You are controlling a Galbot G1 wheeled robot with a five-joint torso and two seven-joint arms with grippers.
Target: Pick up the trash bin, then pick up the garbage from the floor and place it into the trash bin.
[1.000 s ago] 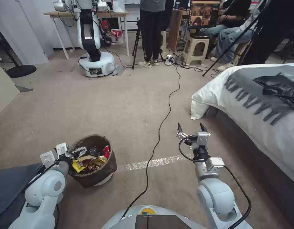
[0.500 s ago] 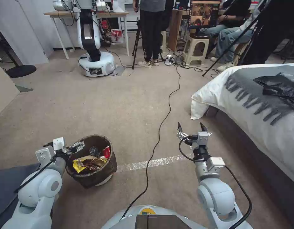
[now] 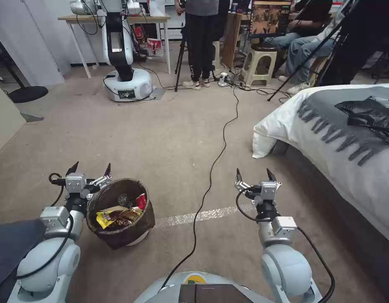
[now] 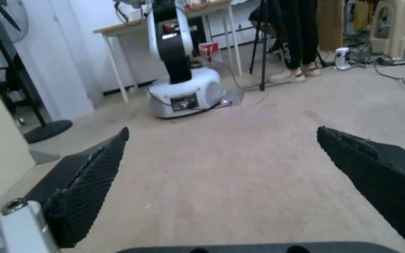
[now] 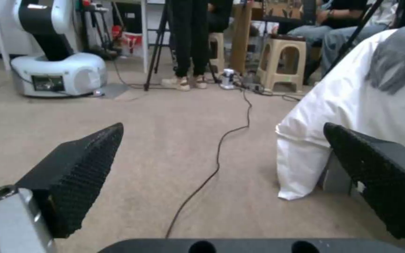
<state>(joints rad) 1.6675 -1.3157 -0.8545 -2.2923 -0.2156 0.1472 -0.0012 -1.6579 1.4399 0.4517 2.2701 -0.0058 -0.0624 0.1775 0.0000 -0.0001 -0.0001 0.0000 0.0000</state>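
Two glossy white rounded arms carried looping black cables up to silver-bracketed left gripper (image 3: pixel 89 171) and right gripper (image 3: pixel 253 174), each tipped with black ribbed pointed fingers (image 4: pixel 88 186).

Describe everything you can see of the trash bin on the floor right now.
The trash bin is a small round white plastic one lined with a dark brown bag folded over its rim. It stands on the beige carpet, slightly tilted, next to a strip of shiny tape. Inside lie yellow and red snack wrappers. The open left gripper hovers just beside its rim, not holding it.
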